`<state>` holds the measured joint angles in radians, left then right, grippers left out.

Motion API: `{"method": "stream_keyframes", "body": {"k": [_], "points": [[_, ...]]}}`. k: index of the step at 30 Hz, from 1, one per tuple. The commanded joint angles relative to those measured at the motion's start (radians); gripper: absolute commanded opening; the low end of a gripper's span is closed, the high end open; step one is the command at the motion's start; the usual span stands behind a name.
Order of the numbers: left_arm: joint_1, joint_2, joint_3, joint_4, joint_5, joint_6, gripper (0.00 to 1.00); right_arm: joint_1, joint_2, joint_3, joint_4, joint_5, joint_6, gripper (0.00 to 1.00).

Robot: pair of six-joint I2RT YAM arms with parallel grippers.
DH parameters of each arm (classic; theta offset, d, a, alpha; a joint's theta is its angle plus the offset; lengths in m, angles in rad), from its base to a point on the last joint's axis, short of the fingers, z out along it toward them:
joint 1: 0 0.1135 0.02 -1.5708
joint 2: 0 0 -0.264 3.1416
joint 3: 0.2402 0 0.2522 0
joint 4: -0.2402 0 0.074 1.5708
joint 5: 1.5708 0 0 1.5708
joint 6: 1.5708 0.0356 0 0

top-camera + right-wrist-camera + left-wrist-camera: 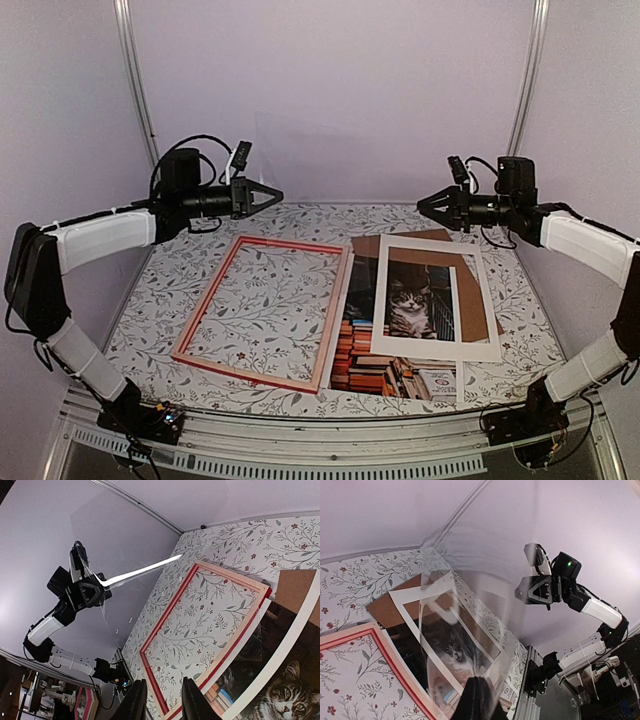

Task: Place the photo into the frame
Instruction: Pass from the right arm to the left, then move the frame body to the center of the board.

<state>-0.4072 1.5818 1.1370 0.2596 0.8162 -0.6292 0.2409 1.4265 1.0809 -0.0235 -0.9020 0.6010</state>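
you have no legible text, label or number anywhere; the book spines printed on the large paper photo of a tabby cat (372, 365) are too small to read.

Air over the far half of the table (152, 300): blocked. A clear sheet (465, 625) hangs there, pinched in the left gripper (272, 196) and spread toward the right gripper (425, 200), with both arms raised.

Low down: frame (206, 297) lies flat left of centre, bare cloth inside its rails. Its right rail meets the photo (385, 375), which has the white mat (435, 349) on top.

Open passage: strip left of the frame, narrow strip along the near edge.
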Motion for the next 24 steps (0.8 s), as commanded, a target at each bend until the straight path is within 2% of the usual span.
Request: {"method": "stream_keyframes", "body": {"k": [1,7,9,11,19,24], "points": [[0.022,-0.051,0.045,-0.201,0.009,0.089,0.0,0.04,-0.001,-0.046,0.01,0.018,-0.041,0.31],[0.058,-0.101,0.087,-0.382,0.033,0.159,0.0,0.05,-0.032,-0.082,-0.021,0.072,-0.087,0.54],[0.067,-0.12,0.112,-0.466,0.041,0.201,0.0,0.056,-0.032,-0.094,-0.028,0.092,-0.098,0.66],[0.074,-0.142,0.14,-0.564,0.046,0.246,0.0,0.071,-0.019,-0.094,-0.042,0.129,-0.106,0.72],[0.142,-0.247,0.188,-0.974,0.059,0.466,0.0,0.202,0.121,-0.024,-0.125,0.38,-0.145,0.74],[0.166,-0.333,0.161,-1.076,-0.011,0.468,0.0,0.311,0.243,0.057,-0.156,0.52,-0.145,0.74]]}}
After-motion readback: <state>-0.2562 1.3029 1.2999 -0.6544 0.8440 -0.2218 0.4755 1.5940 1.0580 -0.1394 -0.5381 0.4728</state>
